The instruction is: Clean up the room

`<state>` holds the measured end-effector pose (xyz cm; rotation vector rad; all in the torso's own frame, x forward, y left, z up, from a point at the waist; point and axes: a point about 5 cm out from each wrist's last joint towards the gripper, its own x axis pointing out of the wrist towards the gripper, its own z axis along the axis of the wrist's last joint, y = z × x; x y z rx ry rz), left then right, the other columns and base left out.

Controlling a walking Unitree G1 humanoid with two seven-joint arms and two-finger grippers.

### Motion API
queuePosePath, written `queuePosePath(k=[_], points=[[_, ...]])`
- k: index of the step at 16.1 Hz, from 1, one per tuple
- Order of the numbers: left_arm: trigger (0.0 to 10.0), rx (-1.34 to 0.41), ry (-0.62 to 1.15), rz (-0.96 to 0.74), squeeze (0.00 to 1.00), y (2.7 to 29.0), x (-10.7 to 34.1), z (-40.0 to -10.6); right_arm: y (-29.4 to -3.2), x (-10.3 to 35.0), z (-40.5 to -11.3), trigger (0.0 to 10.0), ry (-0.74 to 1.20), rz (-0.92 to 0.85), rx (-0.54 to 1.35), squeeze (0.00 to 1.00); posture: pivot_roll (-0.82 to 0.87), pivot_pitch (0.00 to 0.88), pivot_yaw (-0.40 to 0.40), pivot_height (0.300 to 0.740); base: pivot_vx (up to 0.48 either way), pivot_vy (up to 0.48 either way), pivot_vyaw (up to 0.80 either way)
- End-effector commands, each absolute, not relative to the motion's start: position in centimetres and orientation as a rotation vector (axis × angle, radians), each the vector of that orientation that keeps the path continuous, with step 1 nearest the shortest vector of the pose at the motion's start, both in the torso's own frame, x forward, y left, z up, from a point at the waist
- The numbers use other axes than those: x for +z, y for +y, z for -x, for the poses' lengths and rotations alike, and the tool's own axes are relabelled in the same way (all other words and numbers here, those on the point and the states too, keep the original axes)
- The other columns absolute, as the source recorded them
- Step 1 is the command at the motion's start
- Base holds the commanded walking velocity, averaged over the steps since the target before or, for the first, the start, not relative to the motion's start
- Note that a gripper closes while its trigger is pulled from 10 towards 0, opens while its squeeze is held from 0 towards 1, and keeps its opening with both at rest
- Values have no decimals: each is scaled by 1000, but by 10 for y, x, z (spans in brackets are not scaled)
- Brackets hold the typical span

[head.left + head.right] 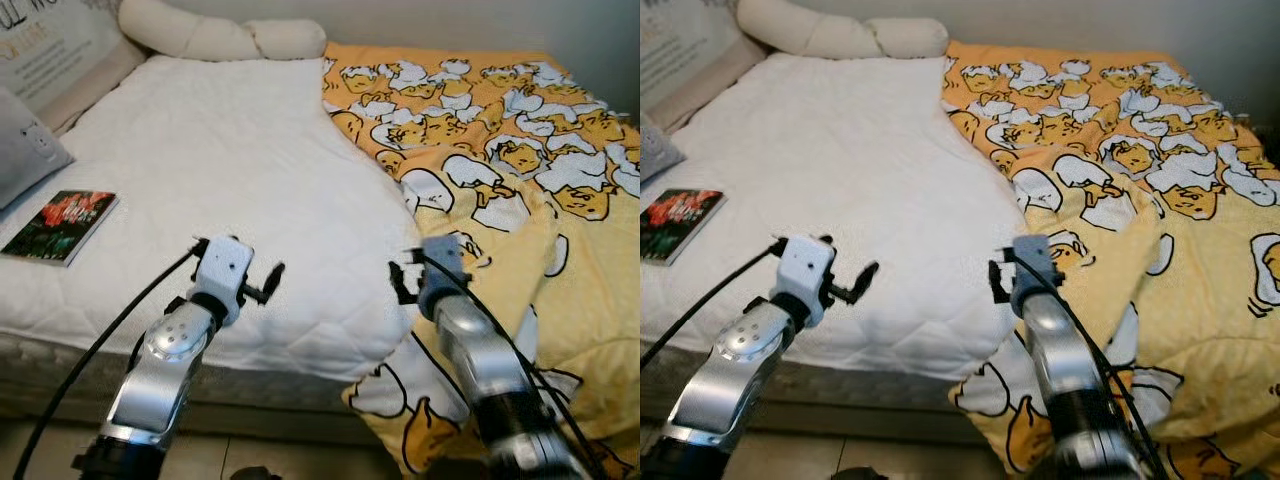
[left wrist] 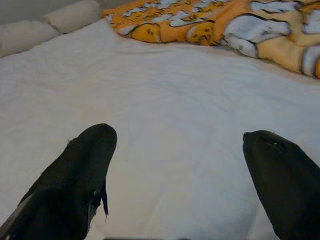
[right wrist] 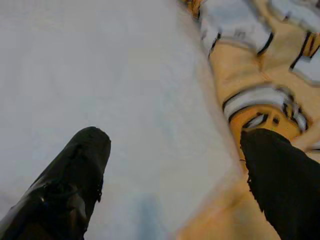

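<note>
From the left eye view, a bed [image 1: 230, 170] with a white quilted cover fills the middle, and a yellow blanket [image 1: 520, 150] printed with cartoon ducks lies bunched over its right half, its edge hanging down over the near corner toward the floor. A long cream bolster [image 1: 215, 35] lies along the head of the bed, a grey pillow [image 1: 25, 145] sits at the left edge, and a book [image 1: 60, 226] with a dark red and green cover lies flat on the white cover near the left side, well apart from both arms. The left gripper [image 1: 262, 286] hovers over the near edge of the bed; the right gripper [image 1: 402, 283] is held at the blanket's near edge, where yellow meets white. The right eye view shows the same layout, with the book [image 1: 675, 224] at the far left. In the left wrist view, the left gripper's fingers [image 2: 85, 175] stand wide apart over bare white cover, the blanket beyond. In the right wrist view, the right gripper's fingers [image 3: 75, 185] are likewise spread apart, one over white cover, the other over the blanket [image 3: 260, 100], holding nothing.
</note>
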<state>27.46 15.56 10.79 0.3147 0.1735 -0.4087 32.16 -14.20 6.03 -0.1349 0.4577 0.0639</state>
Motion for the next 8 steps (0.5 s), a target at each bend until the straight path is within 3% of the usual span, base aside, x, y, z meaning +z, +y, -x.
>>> queuePosePath(k=[1,8], points=[[10000,-489,183,-354,882,153,111,-269,-147,48,-324,10000,535,193,60,0,58,79,14,740,0,0,0],[10000,-569,242,-403,882,162,108,-246,-156,37,-331,10000,608,304,-171,0,101,140,16,740,0,0,0]])
